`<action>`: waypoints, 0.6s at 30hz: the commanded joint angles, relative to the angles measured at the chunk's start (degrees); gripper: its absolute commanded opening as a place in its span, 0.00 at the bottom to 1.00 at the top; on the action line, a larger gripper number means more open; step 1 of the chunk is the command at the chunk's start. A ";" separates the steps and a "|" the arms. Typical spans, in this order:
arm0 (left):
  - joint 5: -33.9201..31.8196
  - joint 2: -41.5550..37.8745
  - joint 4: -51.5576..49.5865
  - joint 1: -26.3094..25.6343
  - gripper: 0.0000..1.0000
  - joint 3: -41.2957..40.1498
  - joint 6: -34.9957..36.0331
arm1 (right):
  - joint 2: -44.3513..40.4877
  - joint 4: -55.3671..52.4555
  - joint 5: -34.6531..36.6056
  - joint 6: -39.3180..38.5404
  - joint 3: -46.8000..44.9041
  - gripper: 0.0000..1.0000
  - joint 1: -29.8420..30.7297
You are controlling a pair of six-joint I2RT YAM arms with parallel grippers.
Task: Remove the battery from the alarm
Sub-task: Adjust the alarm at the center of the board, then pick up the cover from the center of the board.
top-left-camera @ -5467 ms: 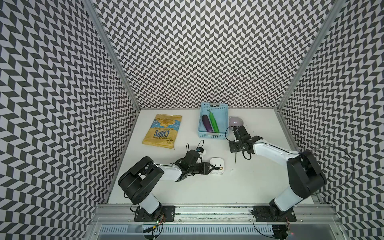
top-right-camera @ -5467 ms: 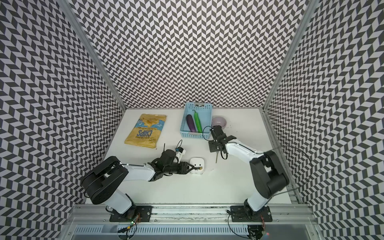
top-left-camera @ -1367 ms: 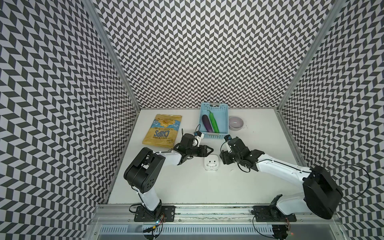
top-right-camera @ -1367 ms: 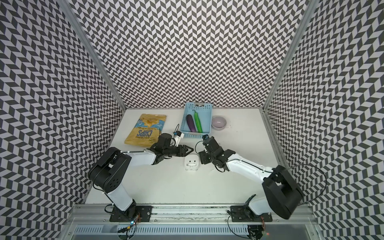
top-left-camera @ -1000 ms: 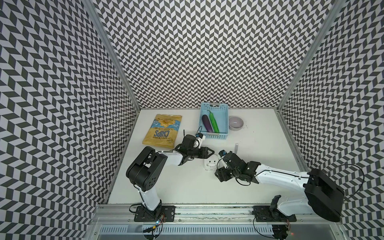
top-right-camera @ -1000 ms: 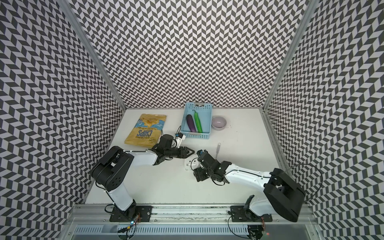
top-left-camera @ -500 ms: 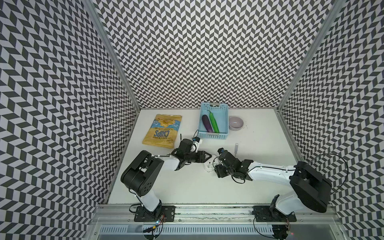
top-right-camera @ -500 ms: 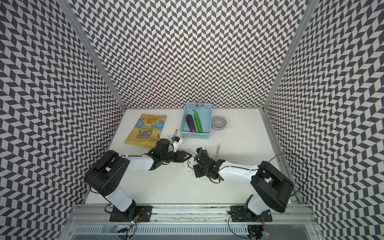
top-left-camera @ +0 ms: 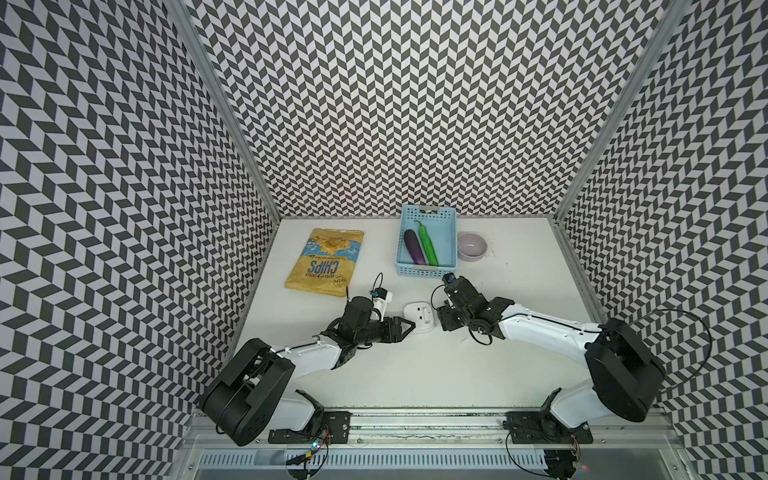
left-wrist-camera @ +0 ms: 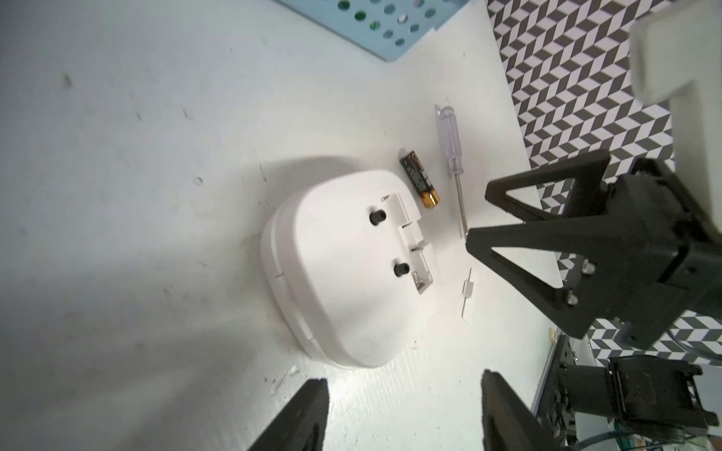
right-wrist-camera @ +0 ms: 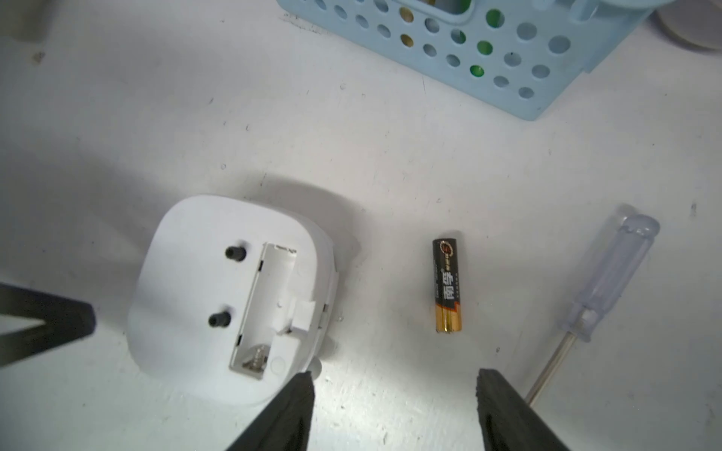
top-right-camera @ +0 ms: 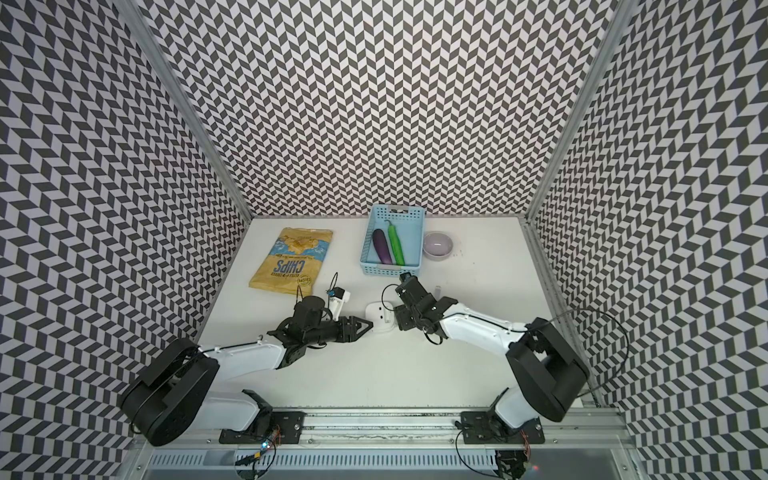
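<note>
White rounded-square plastic alarm (right-wrist-camera: pixel 203 296) face-down, compartment empty. Black gold-ended cylindrical battery (right-wrist-camera: pixel 447 286) on tabletop (right-wrist-camera: pixel 390 156) between alarm and clear-handled screwdriver (right-wrist-camera: pixel 609 273). Jaws spread, empty: left gripper (left-wrist-camera: pixel 402 380), right gripper (right-wrist-camera: pixel 394 377). Removal judged done; next, retract arms.

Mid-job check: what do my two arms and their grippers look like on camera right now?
Both arms, left arm and right arm, have white link shells with black blocky joint housings. The left gripper and right gripper carry matte black fingers shaped as hollow triangular frames. A thin black cable loops off the right shoulder.
</note>
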 commanded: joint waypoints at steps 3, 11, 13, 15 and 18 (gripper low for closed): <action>-3.66 -4.61 -1.54 2.01 0.65 0.31 0.29 | -1.56 -9.91 -2.20 -1.65 0.85 0.54 -1.14; -4.16 -7.87 -3.52 3.86 0.66 -1.26 1.09 | 5.61 -16.29 -0.72 -2.46 5.67 0.41 -1.16; -4.07 -7.91 -3.39 3.82 0.66 -1.69 0.91 | 6.60 -16.72 -0.83 -2.22 5.47 0.41 -1.50; -3.98 -7.91 -3.26 3.86 0.66 -1.97 0.82 | 6.30 -15.74 -2.83 -1.12 4.49 0.40 -1.93; -3.98 -7.61 -3.25 3.86 0.66 -2.07 1.07 | 4.90 -14.53 -2.86 4.62 3.28 0.38 -1.80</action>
